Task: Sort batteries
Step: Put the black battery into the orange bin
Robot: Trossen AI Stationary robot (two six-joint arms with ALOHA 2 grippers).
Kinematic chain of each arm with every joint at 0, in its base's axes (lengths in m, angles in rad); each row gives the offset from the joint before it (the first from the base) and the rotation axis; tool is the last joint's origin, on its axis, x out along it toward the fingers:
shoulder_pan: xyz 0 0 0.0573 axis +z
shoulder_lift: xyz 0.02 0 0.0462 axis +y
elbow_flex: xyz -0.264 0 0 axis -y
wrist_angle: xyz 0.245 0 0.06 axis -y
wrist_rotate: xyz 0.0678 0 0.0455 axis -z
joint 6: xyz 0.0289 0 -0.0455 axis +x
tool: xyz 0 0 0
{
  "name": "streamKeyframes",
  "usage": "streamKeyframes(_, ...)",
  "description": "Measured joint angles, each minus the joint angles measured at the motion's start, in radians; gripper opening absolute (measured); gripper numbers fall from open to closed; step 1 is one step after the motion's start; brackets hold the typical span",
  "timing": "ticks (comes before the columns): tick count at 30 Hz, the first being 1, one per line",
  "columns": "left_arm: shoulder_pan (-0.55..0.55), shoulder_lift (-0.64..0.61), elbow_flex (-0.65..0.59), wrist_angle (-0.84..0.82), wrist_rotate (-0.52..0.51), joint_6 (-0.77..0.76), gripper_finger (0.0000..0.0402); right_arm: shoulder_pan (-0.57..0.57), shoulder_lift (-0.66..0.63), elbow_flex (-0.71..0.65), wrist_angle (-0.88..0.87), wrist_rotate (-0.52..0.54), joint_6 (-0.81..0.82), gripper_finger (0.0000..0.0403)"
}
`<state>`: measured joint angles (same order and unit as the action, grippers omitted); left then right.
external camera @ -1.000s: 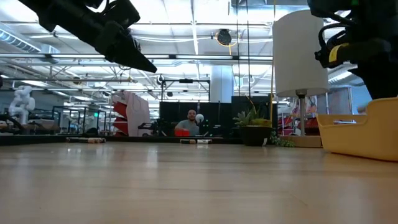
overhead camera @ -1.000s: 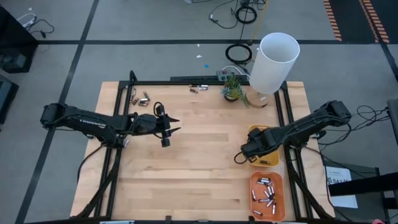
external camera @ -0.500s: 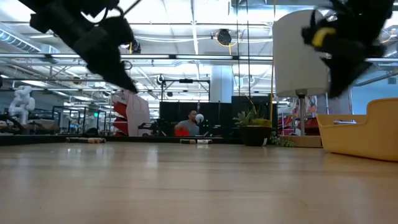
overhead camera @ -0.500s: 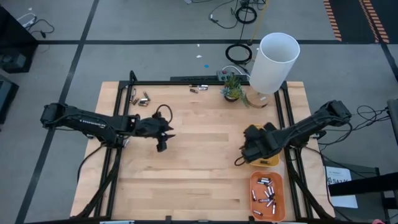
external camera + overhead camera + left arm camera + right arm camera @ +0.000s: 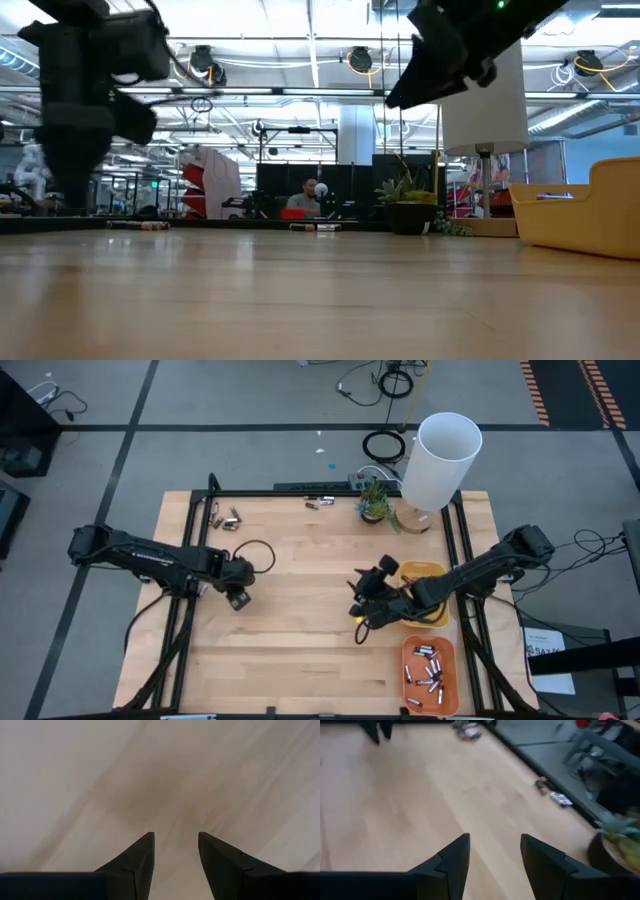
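Orange plastic tray (image 5: 429, 652) at the near right corner of my pale wooden tabletop (image 5: 310, 650) already holds a heap of small silvery and dark cylindrical batteries (image 5: 427, 675), so I judge a good share of the sorting done. The yellow plastic tray (image 5: 432, 572) just beyond it is mostly hidden under my right arm, and I cannot tell what it holds. What is left, as far as I can see, lies along the far edge: a few loose batteries near the far left corner (image 5: 229, 518) and another small group at the far middle (image 5: 319, 503), well apart from both trays. My right gripper (image 5: 358, 610) hangs over bare wood just left of the yellow tray, its fingers (image 5: 451, 860) parted with nothing between them. My left gripper (image 5: 238, 600) points down over the left middle of the tabletop, likewise parted and empty, with only wood grain beneath it in the wrist view. Neither is near the remaining batteries, so I reckon the next move calls for a reach to the far edge. The tabletop is otherwise bare in the middle; a small green potted plant (image 5: 374, 501) and a tall white cylindrical lamp shade (image 5: 441, 460) stand at the far right. Beyond, the low view shows a large hall with ceiling lights, and a person (image 5: 300, 203) sits far off behind the table.
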<state>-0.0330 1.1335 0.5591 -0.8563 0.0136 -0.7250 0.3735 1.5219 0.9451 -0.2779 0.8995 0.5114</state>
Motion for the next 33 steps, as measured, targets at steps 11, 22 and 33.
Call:
streamKeyframes(11,0.001,0.242,0.003,-0.205,0.047,-0.003,0.0162,-0.041,0.031,-0.001,0.014,-0.095,-0.056,0.0167)
streamKeyframes(22,0.037,0.290,0.154,-0.309,-0.081,0.187,0.0162,-0.078,0.031,-0.001,0.013,-0.134,-0.060,0.0167)
streamKeyframes(33,0.142,0.450,0.178,-0.433,0.010,0.315,0.0162,-0.098,0.030,-0.001,0.005,-0.252,-0.060,0.0167)
